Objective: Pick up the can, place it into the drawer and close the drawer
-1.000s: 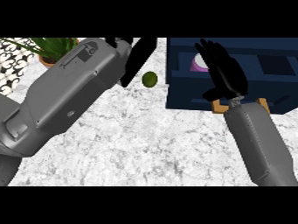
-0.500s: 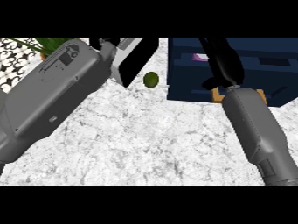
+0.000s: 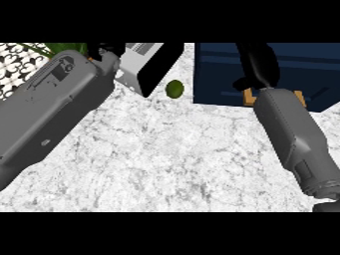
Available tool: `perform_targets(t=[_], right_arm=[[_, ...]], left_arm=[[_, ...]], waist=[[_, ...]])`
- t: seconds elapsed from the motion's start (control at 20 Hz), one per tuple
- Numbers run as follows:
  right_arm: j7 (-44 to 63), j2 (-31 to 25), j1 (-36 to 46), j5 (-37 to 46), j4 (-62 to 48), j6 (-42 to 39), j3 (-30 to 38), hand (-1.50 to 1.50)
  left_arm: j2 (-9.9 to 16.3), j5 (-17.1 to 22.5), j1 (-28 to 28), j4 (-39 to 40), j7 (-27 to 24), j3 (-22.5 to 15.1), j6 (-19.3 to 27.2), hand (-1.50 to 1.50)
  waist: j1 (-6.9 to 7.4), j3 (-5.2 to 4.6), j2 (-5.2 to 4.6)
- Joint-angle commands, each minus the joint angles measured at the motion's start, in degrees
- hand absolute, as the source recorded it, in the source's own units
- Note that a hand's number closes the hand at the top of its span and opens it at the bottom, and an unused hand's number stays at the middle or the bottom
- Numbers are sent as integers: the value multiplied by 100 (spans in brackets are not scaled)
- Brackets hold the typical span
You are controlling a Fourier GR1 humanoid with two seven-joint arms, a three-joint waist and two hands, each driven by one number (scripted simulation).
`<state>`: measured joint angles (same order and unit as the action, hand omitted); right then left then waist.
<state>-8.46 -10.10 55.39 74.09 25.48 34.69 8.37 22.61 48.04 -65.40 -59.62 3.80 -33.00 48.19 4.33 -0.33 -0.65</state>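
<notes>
I see a white and grey marbled stone counter top (image 3: 165, 154) that fills most of the view. On it, near the far edge, lies a small round green fruit (image 3: 175, 88). Just beside it at the left stands a white box-shaped appliance with a black front (image 3: 152, 63). In the far left corner some green plant leaves (image 3: 55, 48) show, next to a black and white patterned wall tile (image 3: 7, 64).

text: none readable | labels — none | numbers — none

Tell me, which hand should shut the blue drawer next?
Probably the right hand: it already lies over the dark blue drawer. The left hand sits far off at the top left by the plant.
</notes>
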Motion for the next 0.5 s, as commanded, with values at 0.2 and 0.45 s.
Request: perform_targets(t=[0.2, 0.45], right_arm=[[21, -206, 737, -27, -899, 425, 303, -150], [403, -229, 1050, 148, -1179, 496, 277, -150]], left_arm=[[121, -162, 200, -439, 163, 21, 90, -150], [364, -172, 132, -541, 345, 111, -20, -150]], waist=[[66, 45, -82], [187, 46, -120]])
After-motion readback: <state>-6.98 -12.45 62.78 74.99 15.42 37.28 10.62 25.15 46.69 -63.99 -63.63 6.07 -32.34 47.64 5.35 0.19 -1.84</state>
